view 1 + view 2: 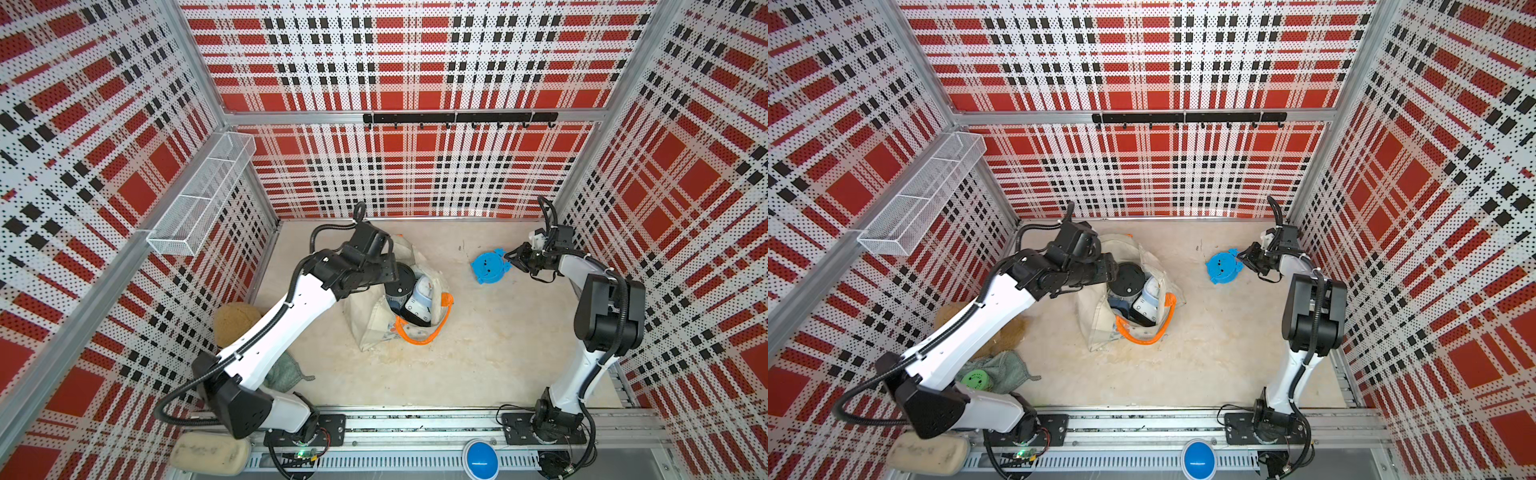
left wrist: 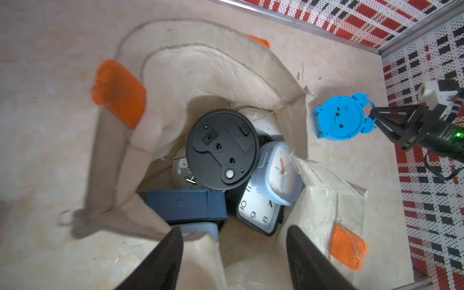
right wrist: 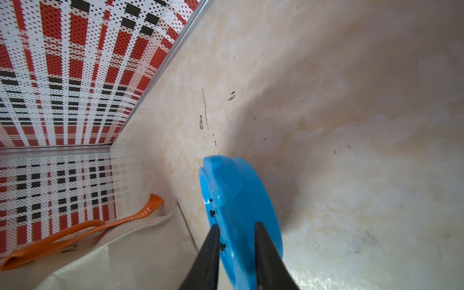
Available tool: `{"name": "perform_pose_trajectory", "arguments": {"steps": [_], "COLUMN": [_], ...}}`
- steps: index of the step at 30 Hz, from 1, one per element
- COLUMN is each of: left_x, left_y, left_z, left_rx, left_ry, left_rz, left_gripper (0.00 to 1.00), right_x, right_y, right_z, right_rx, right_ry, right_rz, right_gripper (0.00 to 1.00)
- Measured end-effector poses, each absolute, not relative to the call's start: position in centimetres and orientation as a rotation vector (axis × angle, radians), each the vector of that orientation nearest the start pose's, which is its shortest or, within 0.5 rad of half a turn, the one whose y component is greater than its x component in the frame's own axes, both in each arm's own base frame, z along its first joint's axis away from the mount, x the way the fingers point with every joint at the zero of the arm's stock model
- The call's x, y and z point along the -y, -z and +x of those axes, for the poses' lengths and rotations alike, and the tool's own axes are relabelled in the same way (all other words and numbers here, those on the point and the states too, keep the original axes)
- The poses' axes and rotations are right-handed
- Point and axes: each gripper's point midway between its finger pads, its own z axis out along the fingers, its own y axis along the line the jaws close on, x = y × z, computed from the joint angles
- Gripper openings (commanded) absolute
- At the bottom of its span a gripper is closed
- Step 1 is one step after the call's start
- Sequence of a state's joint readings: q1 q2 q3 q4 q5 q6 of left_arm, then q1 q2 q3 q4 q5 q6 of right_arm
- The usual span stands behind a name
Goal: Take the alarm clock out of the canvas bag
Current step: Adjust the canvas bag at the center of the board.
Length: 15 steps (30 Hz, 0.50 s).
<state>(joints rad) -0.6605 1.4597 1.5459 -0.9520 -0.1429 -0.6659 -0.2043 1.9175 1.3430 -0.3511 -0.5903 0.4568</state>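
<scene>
A bright blue alarm clock (image 1: 488, 268) (image 1: 1223, 268) (image 2: 339, 118) lies back-up on the table, outside the canvas bag (image 1: 370, 328) (image 1: 1096, 316) (image 2: 175, 75). My right gripper (image 1: 509, 259) (image 3: 237, 224) is at its bell end, fingers slightly apart with the clock's edge (image 3: 238, 190) between them. The bag stands open and holds several more clocks: a black round one (image 2: 222, 148) back-up on top, a light blue square one (image 2: 278, 173) and a white-faced one (image 2: 258, 211). Over the bag's mouth my left gripper (image 2: 233, 236) is open and holds nothing.
A tan plush toy (image 1: 235, 318) and a green cloth (image 1: 286, 374) lie under the left arm by the left wall. A wire basket (image 1: 203, 195) hangs on that wall and a hook rail (image 1: 457, 117) on the back wall. The right wall is close behind the right gripper.
</scene>
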Motion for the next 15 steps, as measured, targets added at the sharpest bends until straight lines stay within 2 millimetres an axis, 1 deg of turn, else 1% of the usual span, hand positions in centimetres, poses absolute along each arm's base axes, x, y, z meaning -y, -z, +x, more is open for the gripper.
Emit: {"name": "perform_pose_trajectory", "arguments": {"steps": [1,3,5,9,11,14,15], "left_x": [22.6,24.0,25.0,26.3,26.9,28.0,28.5], "left_y": [-27.0,-26.9,-26.7,-26.2,-25.9,-24.8,-24.1], "left_z": [32.2,32.1,31.8,30.7,30.1,28.9,28.3], "left_rx": [-2.474,-2.484,-2.493,-2.516,-2.524,-2.548,-2.562], "left_ry": [0.427,0.443,0.458,0.491,0.504,0.515,0.520], "left_rz": [-0.065,-0.056,-0.057,-0.087,-0.108,-0.120,-0.126], "left_gripper": [0.70,0.71,0.72,0.72,0.72,0.72,0.72], "right_x": [0.4,0.7,1.1,1.5,1.5,0.9,0.4], "right_y": [-10.4,-10.2,-9.9,-9.7,-10.5,-13.0,-14.5], "right_z": [48.7,48.7,48.5,47.7,47.2,46.0,45.3], "right_rx": [-2.402,-2.407,-2.415,-2.443,-2.442,-2.415,-2.401], "right_ry": [-0.831,-0.810,-0.788,-0.740,-0.731,-0.725,-0.717], "right_rz": [0.563,0.567,0.574,0.598,0.602,0.577,0.560], "right_gripper": [0.42,0.46,0.51,0.53,0.53,0.55,0.57]}}
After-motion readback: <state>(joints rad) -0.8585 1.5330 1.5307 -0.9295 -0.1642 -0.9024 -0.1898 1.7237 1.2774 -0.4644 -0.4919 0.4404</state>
